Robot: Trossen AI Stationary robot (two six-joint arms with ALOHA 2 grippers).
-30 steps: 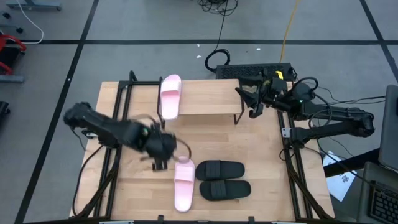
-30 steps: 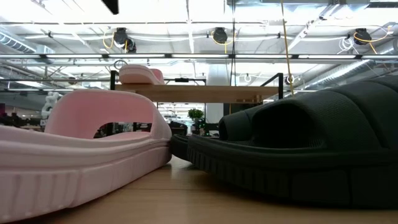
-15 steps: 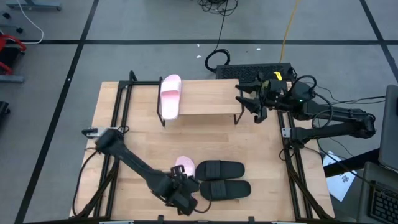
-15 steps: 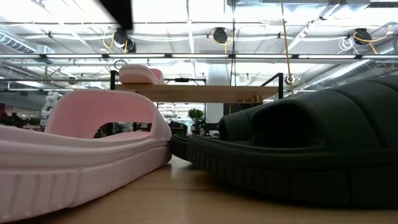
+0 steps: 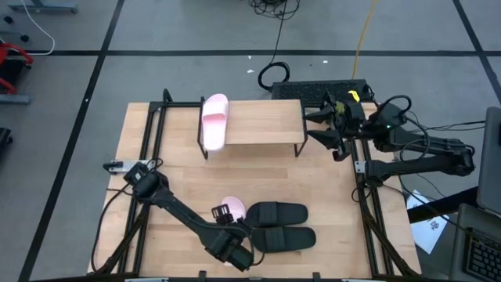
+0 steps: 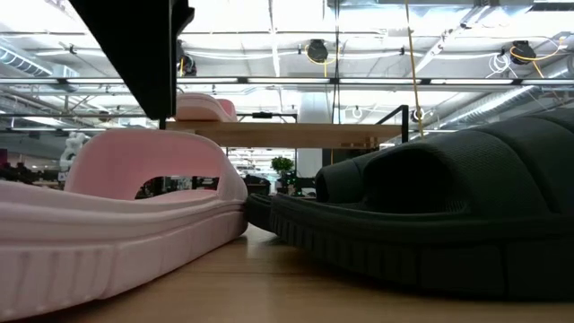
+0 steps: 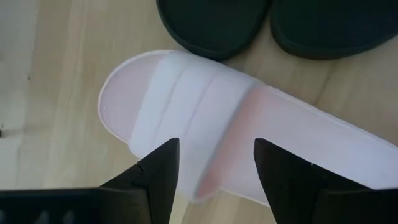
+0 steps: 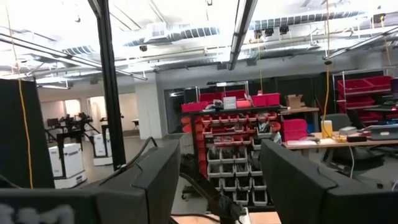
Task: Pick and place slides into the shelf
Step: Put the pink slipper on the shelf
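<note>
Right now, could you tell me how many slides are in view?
4: one pink slide on the shelf, another pink slide on the table under the left tool, two black slides beside it.

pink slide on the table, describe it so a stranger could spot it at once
On the wooden table, look near the front edge, left of the black pair. The pink slide lies there under the left tool, the only pale one not on the shelf.
</note>
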